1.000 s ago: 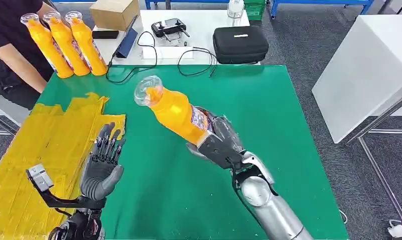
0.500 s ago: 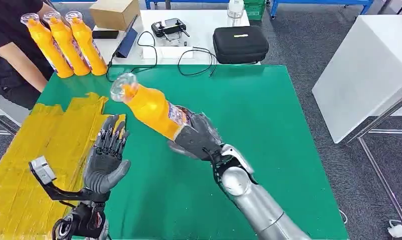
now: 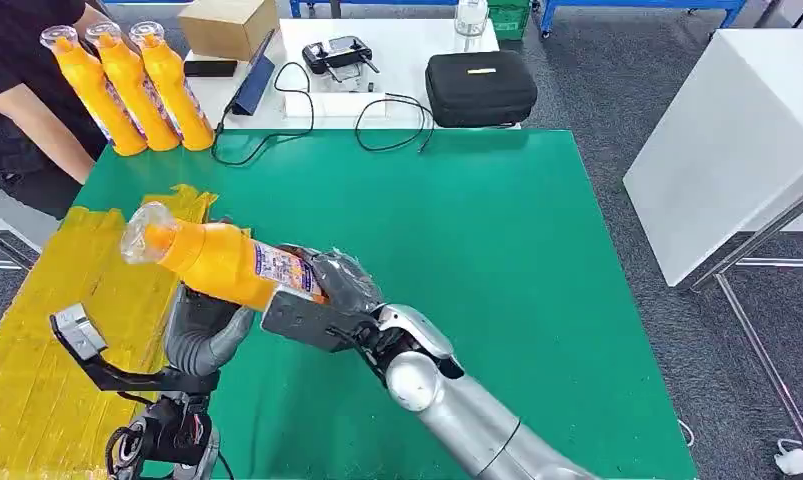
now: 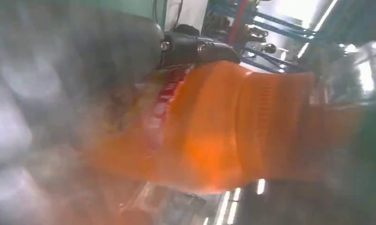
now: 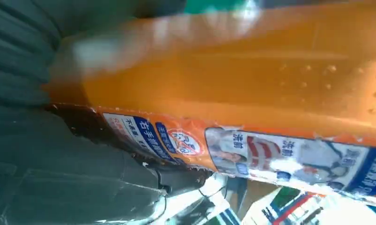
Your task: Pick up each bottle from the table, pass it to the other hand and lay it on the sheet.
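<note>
Left hand point(image 3: 205, 330) is raised at the table's near edge, under the bottle, grip impossible to judge. Right hand point(image 3: 322, 300) clasps the base of an orange bottle point(image 3: 217, 262), tipped sideways, clear cap toward the yellow sheet point(image 3: 87, 290), printed label showing. Three matching bottles point(image 3: 127, 85) stand far left

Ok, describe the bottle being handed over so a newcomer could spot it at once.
Start at the green table and go to its near left part, beside the yellow sheet. There the right hand holds an orange bottle by its base over the left hand. Unlike the three bottles standing upright at the far left corner, it is tilted in the air.
</note>
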Action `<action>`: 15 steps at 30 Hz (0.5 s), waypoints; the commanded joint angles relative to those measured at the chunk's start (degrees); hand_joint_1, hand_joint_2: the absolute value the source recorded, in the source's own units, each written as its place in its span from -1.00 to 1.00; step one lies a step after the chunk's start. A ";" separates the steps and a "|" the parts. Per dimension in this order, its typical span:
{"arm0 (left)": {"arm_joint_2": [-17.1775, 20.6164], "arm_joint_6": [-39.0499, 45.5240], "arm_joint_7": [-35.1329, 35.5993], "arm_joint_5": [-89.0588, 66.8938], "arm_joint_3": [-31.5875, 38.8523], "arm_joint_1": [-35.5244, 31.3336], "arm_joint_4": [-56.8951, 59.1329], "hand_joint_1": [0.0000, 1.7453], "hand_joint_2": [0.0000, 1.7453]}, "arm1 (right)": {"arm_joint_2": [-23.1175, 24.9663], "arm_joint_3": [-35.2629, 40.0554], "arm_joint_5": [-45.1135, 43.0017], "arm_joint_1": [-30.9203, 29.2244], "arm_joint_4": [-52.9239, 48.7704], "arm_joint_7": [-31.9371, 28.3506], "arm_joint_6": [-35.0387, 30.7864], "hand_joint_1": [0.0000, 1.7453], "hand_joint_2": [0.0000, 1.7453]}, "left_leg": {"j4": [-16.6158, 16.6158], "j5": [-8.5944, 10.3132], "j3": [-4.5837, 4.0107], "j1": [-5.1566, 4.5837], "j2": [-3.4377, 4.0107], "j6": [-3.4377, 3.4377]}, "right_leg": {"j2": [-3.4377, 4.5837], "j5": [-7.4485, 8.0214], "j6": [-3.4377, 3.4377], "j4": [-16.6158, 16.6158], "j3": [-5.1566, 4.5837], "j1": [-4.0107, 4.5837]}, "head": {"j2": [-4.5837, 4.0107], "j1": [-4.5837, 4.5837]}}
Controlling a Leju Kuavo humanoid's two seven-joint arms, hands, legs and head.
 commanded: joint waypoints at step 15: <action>1.13 -0.84 0.11 -0.66 2.56 -0.83 -0.13 -1.00 1.00 | 0.74 10.86 2.74 -1.89 4.43 2.51 1.84 1.00 1.00 | 0.00 -0.02 0.06 0.02 0.00 -0.02 | -0.03 0.00 -0.02 -0.03 0.06 0.02 | 0.00 -0.02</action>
